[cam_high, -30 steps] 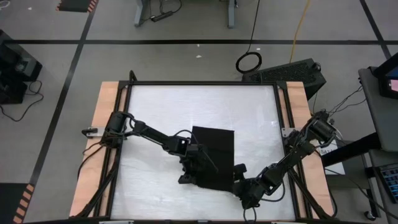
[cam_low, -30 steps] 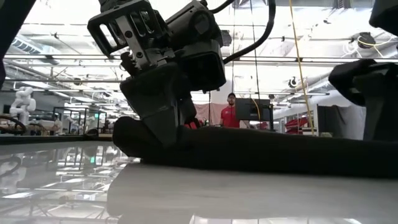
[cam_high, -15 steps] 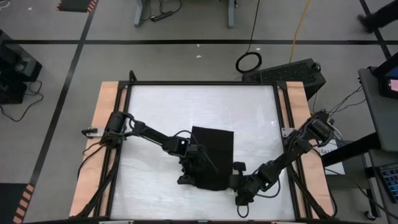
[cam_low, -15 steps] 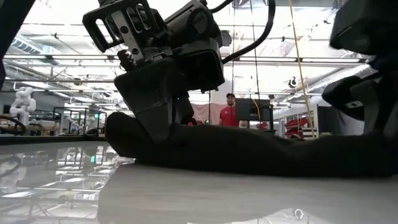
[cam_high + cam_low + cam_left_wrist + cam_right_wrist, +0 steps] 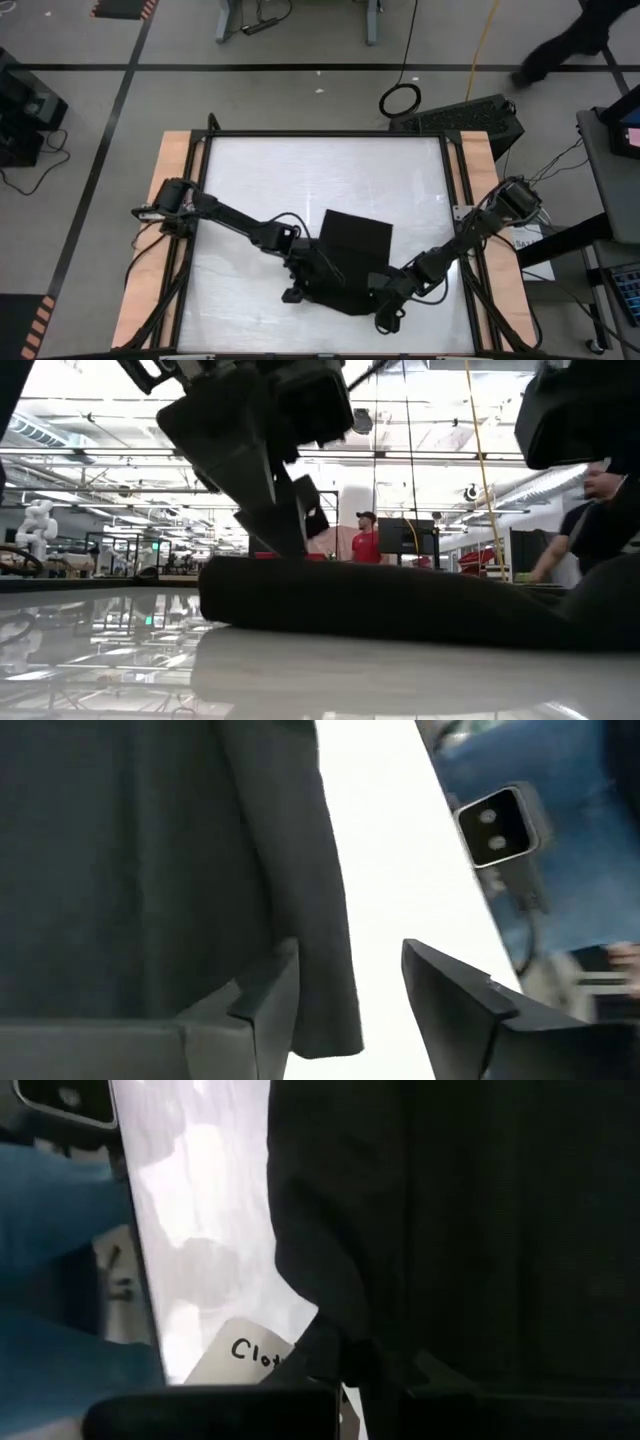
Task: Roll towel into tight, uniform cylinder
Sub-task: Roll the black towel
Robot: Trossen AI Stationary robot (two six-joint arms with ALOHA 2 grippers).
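Both arms are down at the near half of the white worktop, one on each side of the towel. The towel is a plain black soft cloth, lying low and flat on the glossy, reflective surface a little right of centre, its outline roughly a tilted rectangle from above. From table height it reads as a long, dark, thick band with a rounded left end, resting directly on the worktop.

The left tool is at the towel's left near edge, and its two dark fingers stand apart: one sits over the cloth's edge fold, the other is out over bare white surface, with a clear gap between them. Open, then, and gripping nothing.

The right tool is at the towel's right near corner, fingers drawn together; the right wrist view shows black cloth bunched right at the fingers, so it is clamped on the towel there. A small white tag with handwritten letters lies on the worktop just beside that pinched corner.

No containers on the worktop. Wooden strips flank the white surface on both sides.
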